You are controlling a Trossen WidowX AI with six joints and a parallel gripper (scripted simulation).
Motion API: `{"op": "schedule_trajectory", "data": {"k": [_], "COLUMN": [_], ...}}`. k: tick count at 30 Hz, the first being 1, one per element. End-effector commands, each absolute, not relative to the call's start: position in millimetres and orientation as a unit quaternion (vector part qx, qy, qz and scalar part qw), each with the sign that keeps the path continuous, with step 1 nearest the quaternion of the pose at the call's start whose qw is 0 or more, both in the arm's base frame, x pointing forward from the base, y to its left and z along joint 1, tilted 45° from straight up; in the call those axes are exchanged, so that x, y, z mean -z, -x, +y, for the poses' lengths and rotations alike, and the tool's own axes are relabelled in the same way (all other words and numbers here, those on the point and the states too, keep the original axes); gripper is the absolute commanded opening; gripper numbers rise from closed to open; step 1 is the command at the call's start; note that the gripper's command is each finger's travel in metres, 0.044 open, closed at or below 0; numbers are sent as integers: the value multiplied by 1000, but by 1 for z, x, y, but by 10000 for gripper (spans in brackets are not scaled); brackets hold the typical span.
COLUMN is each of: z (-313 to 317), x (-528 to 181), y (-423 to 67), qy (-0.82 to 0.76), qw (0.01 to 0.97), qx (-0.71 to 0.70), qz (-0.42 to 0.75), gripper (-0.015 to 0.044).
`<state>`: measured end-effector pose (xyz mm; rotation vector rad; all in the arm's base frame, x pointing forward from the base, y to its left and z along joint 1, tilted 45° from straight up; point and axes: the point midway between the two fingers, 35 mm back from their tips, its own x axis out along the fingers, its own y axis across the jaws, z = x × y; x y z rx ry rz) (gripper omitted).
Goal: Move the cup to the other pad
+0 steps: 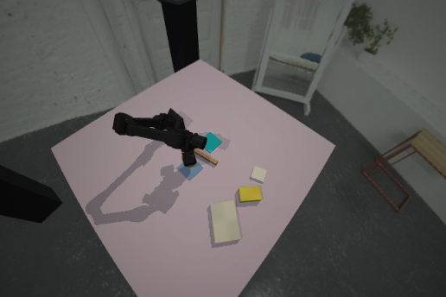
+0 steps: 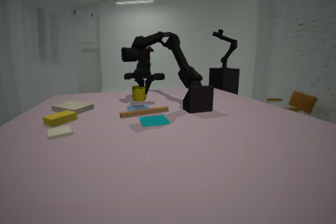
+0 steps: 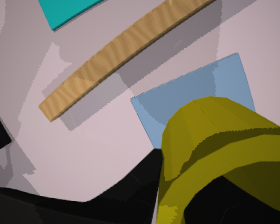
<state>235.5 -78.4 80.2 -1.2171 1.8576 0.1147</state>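
Observation:
My gripper [image 2: 142, 87] [image 1: 188, 158] is shut on the rim of a yellow cup [image 2: 139, 93] [image 3: 217, 156] and holds it upright a little above the light blue pad [image 2: 138, 107] [image 1: 190, 172] [image 3: 191, 92]. In the top view the cup is almost hidden under the gripper. The teal pad [image 2: 154, 120] [image 1: 212, 142] lies on the far side of a wooden bar [image 2: 144, 112] [image 1: 207, 157] [image 3: 140, 36] that lies between the two pads. The marbles inside the cup are hidden.
On the pink table [image 1: 268, 135] [image 2: 195, 160] lie a large cream slab [image 1: 225, 222] [image 2: 72, 106], a yellow block [image 1: 250, 193] [image 2: 60, 118] and a small cream block [image 1: 258, 173] [image 2: 59, 131]. The arm's dark base [image 2: 198, 99] stands beside the pads.

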Motion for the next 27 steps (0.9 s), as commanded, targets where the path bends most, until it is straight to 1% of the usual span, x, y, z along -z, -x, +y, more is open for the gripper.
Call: {"op": "schedule_trajectory", "data": {"k": [1,27], "z": [-71,-23], "x": [-74,-30], "y": [-235,-236], "qy": [489,488], "qw": [445,447], "qx": [-47,-48], "qz": [748,748], "gripper": [0,0]}}
